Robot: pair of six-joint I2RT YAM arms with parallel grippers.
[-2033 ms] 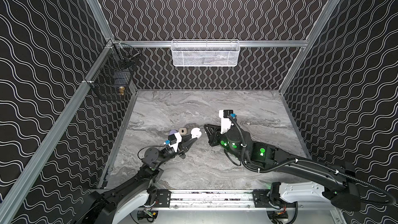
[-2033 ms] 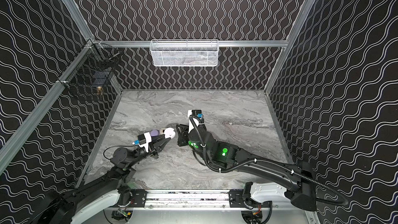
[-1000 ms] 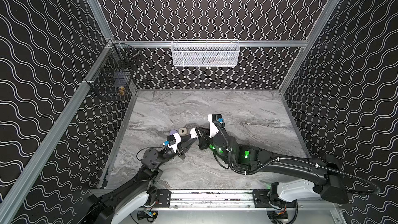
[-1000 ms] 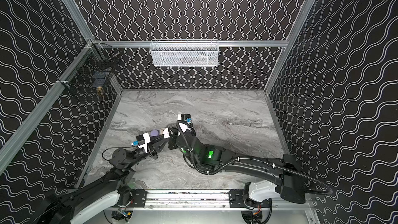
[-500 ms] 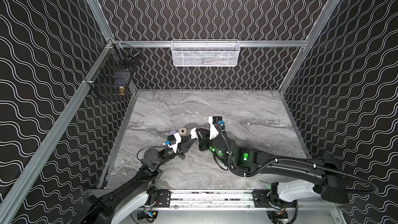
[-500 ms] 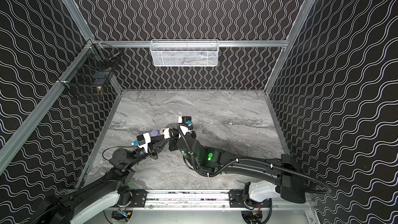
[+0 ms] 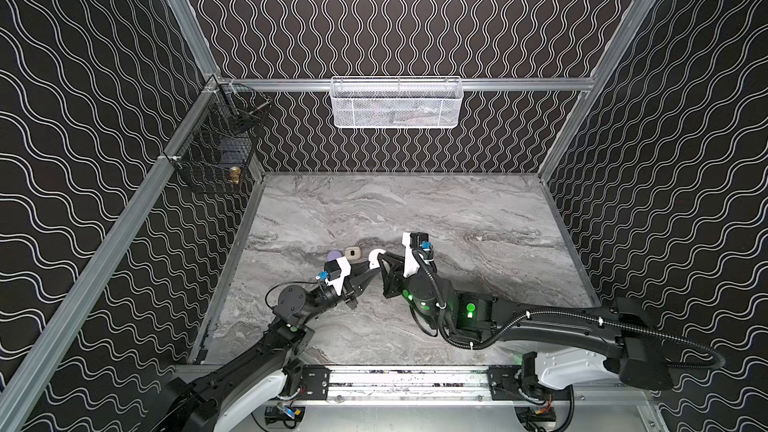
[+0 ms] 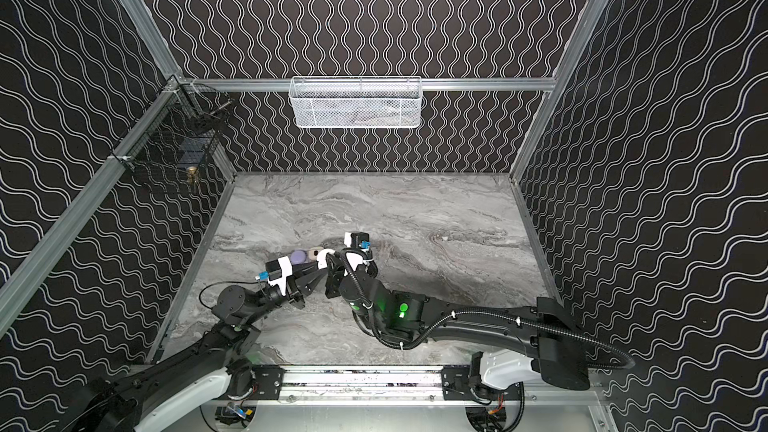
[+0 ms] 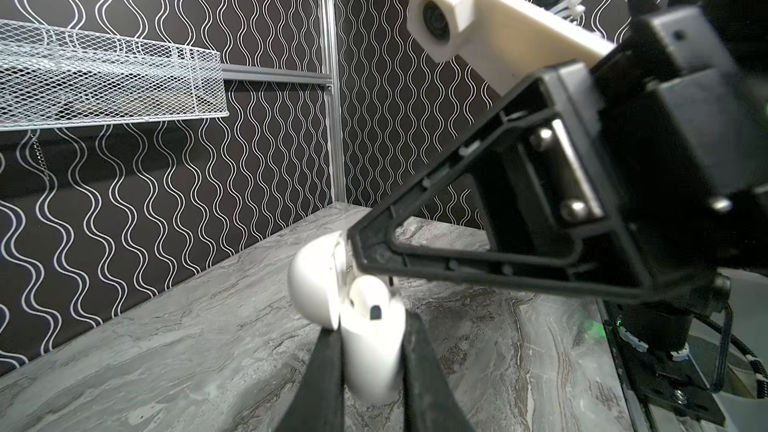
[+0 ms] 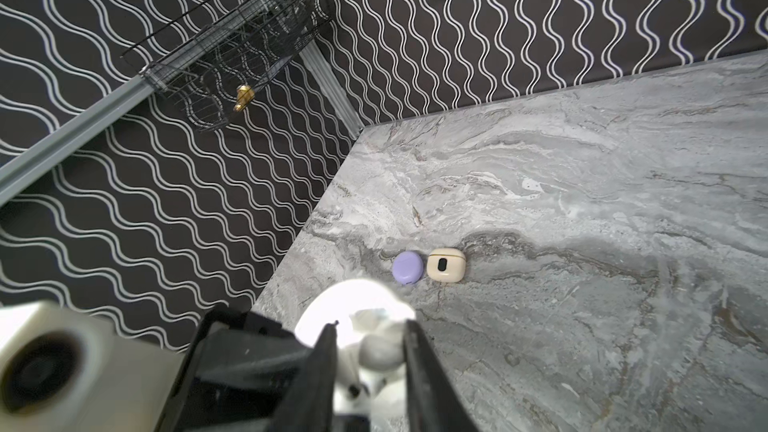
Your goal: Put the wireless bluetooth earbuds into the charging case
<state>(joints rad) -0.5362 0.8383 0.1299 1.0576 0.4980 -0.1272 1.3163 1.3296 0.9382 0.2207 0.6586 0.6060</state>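
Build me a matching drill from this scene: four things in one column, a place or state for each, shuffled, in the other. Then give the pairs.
Things
1. white case
2. purple case
3. cream case
4. mesh basket

Places or states
A. hangs on the back rail
B. lies on the table, dark oval on its face
C. lid open, clamped in the left fingers
D. round disc, shut, lies on the table

Pairs: 1-C, 2-D, 3-B, 4-A
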